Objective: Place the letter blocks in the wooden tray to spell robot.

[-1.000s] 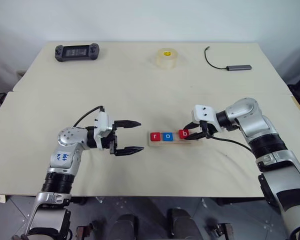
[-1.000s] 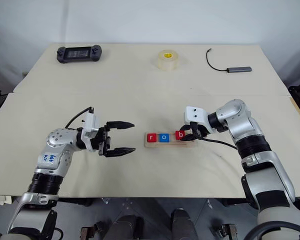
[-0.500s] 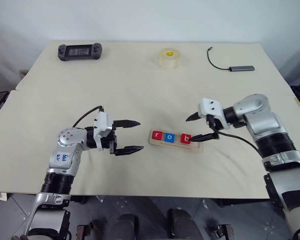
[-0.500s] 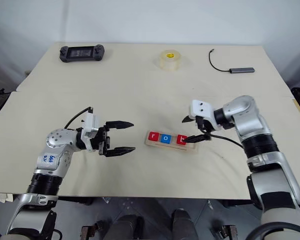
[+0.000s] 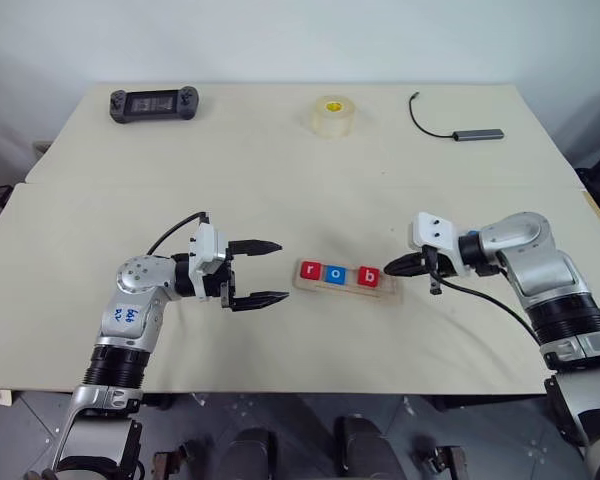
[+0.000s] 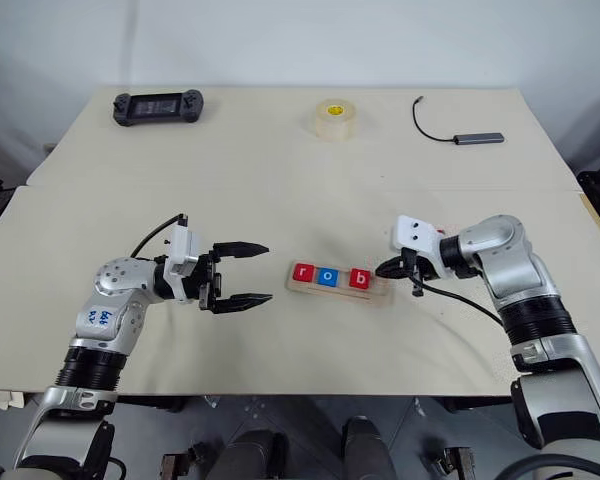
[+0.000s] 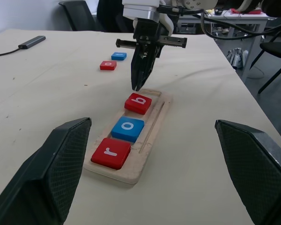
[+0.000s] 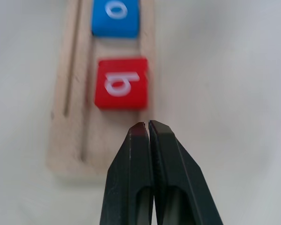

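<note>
Left hand [image 5: 257,271] at the near left, black fingers spread wide apart and empty, pointing level toward the long pale-wood tray [image 5: 346,280]. Right hand [image 5: 399,267] at the tray's right end, black fingers pressed together with nothing between them, tips hovering just past the red square block with a white b [image 5: 369,276]. Tray lying on the cream table [image 5: 280,180] between the two hands, holding three blocks in a row: red square block with a white r [image 5: 310,270] at the left end, blue square block with a white o [image 5: 337,272] beside it, then the b; right part of the slot bare wood. Seen from the left wrist, two more small blocks, one red [image 7: 108,65] and one blue [image 7: 119,56], lying side by side on the table well beyond the tray. Farther back, a black handheld controller [image 5: 153,103] at the far left, a round roll of clear tape [image 5: 332,116] near the middle, and a grey adapter with a black cable [image 5: 460,127] at the far right.
</note>
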